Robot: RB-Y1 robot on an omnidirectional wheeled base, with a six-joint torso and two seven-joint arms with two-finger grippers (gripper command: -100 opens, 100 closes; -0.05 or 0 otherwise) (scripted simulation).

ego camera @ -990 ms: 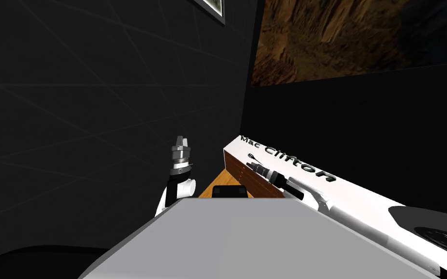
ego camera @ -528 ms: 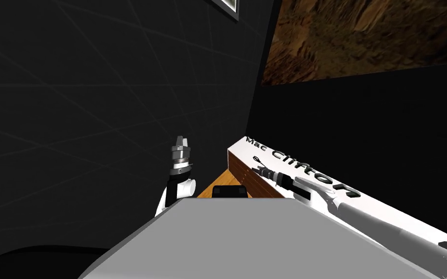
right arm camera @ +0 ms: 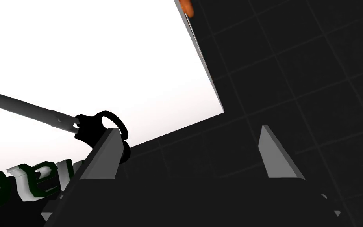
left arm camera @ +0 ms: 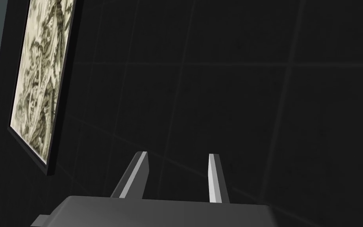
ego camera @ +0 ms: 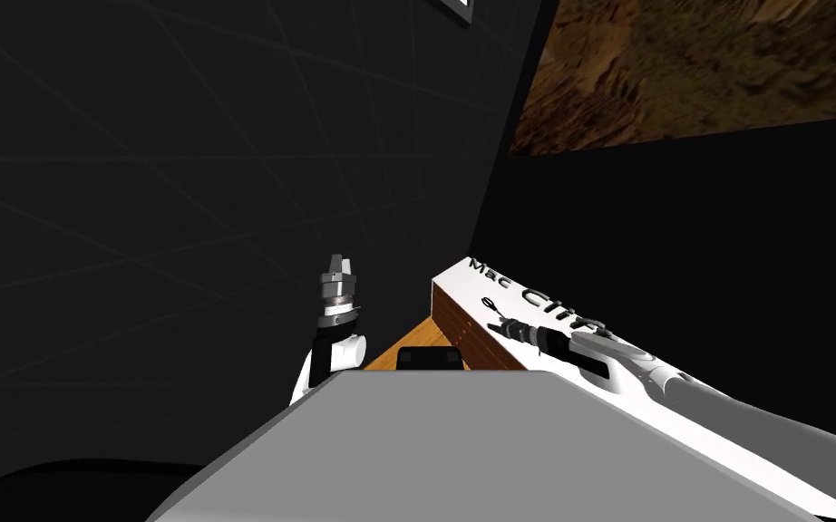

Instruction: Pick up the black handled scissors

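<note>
The scissors (right arm camera: 98, 128) have black ring handles and grey blades, and lie flat on a white top (right arm camera: 98, 59) near its corner. My right gripper (right arm camera: 189, 129) is open just above that corner. The handles sit against the outer side of one finger (right arm camera: 104, 155), not between the two. In the head view the scissors (ego camera: 490, 305) show small on the white top (ego camera: 458, 283), with the right gripper (ego camera: 501, 319) right in front of them. My left gripper (ego camera: 338, 261) is raised to the left of the furniture, its fingers (left arm camera: 215, 173) close together and holding nothing.
Raised dark lettering (ego camera: 543, 301) runs along the white top. The furniture has a brown slatted side (ego camera: 461, 333), with an orange-brown surface (ego camera: 389, 353) and a black block (ego camera: 427, 358) below. Dark walls stand left and behind. Beyond the top's corner is a dark gridded wall (right arm camera: 295, 79).
The whole head view has shifted, so I have turned a little. My right forearm has slid further over the lettering, and the gripper stays by the scissors. The left arm has not moved.
</note>
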